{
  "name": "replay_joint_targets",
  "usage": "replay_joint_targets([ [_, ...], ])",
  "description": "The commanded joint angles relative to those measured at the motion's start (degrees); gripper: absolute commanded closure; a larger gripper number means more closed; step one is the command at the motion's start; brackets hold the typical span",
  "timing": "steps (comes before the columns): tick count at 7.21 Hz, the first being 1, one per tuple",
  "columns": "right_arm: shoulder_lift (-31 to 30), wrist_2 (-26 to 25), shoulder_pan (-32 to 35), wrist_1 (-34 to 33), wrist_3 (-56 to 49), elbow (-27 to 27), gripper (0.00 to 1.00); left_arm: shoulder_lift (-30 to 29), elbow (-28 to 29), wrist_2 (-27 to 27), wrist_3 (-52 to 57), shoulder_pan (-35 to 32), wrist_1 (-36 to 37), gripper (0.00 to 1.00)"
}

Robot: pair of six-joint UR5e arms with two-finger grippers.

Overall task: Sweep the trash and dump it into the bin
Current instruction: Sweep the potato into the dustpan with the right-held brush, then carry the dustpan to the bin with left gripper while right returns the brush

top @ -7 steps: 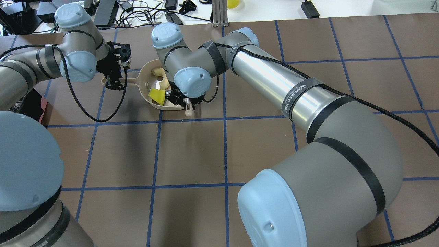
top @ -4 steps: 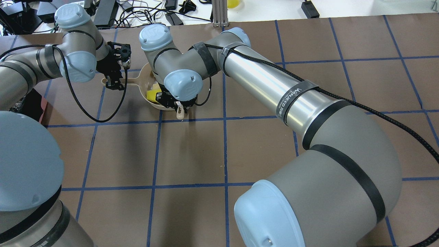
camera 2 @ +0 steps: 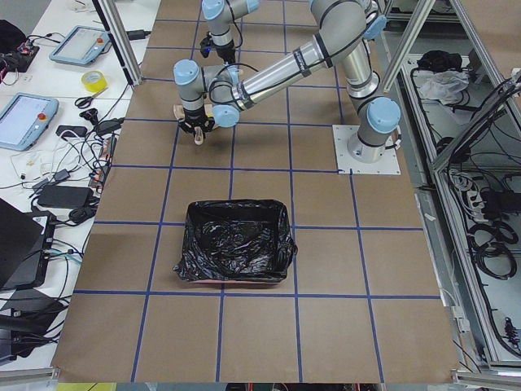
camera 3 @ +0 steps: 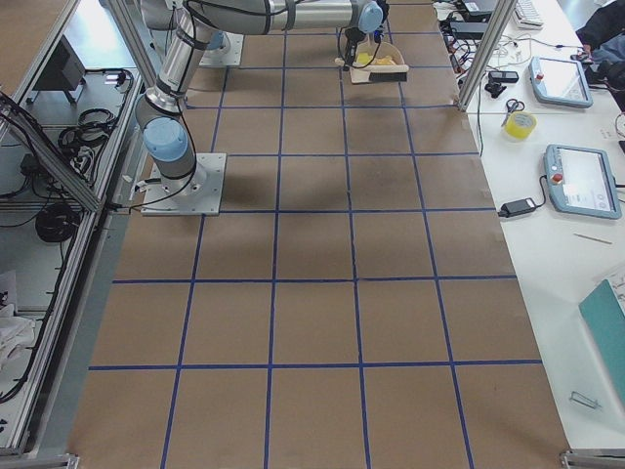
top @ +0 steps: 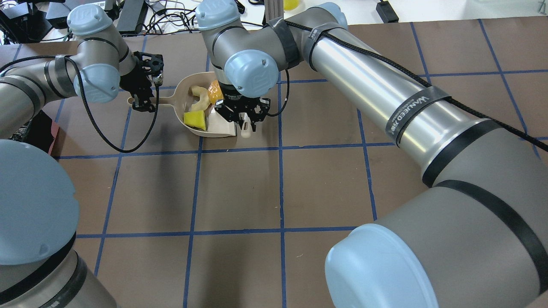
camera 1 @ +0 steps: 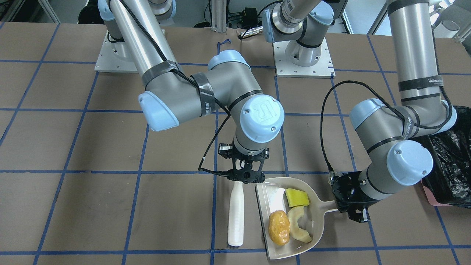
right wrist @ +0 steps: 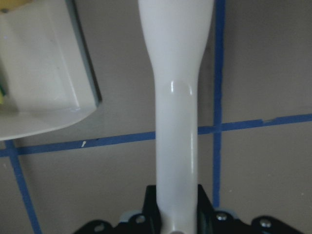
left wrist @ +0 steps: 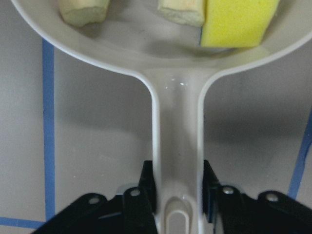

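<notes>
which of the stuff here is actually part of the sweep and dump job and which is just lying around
Part of the job:
- dustpan, gripped by the left tool
- white-handled sweeper, gripped by the right tool
- yellow wedge, cream crescent and amber lump, all in the dustpan
- black-lined bin

Just lying about:
- yellow tape roll
- scissors
- teach pendant

- The counter (camera 1: 73, 129) is a brown surface crossed by blue tape lines in a grid of squares.
- A beige dustpan (camera 1: 317, 215) sits flat on it, near the far edge from the robot.
- A white brush (camera 1: 235, 217) is held just beside the dustpan's open side.
- The bin (camera 2: 238, 205), lined with black plastic, stands well apart from the dustpan.
- Two metal base plates (camera 1: 303, 62) are bolted down.
</notes>
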Motion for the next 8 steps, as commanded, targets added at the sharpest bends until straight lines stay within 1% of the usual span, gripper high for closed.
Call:
replay_joint_targets([
  [1,-6.47,-0.96,-7.64,2.23,-6.62,6.73,1.00,1.02,0.01,-3.92,0.43,1.05,-0.35,0.92],
  [2,-9.99,-1.57,-11.86,1.01,-12.43,12.52,1.00,1.64,0.10,-4.73,0.34,1.40,-0.96,0.92],
  [3,-13.41,-2.71,-16.68,-2.49,-17.71,17.97,1.00,2.43,0.80,-4.56,0.51,2.53,-2.19,0.93],
  [4,-17.19,-2.72,-21.69,-4.70,-22.63,22.20,1.00,3.48,0.98,-4.99,0.86,4.72,-3.42,0.94],
  [5,-20.01,-2.64,-26.53,-4.72,-25.81,24.60,1.00,4.36,0.98,-5.17,2.26,6.83,-4.47,0.95],
  [6,-21.17,-2.37,-31.10,-4.89,-33.33,26.10,1.00,5.15,0.98,-5.00,4.80,9.46,-5.09,0.95],
  [7,-21.18,-2.72,-36.28,-6.98,-38.19,27.16,1.00,6.20,1.07,-5.00,7.95,12.45,-6.84,0.95],
  [8,-21.36,-2.72,-39.38,-7.79,-43.37,28.39,1.00,7.34,1.24,-5.00,12.68,15.70,-8.51,0.95],
])
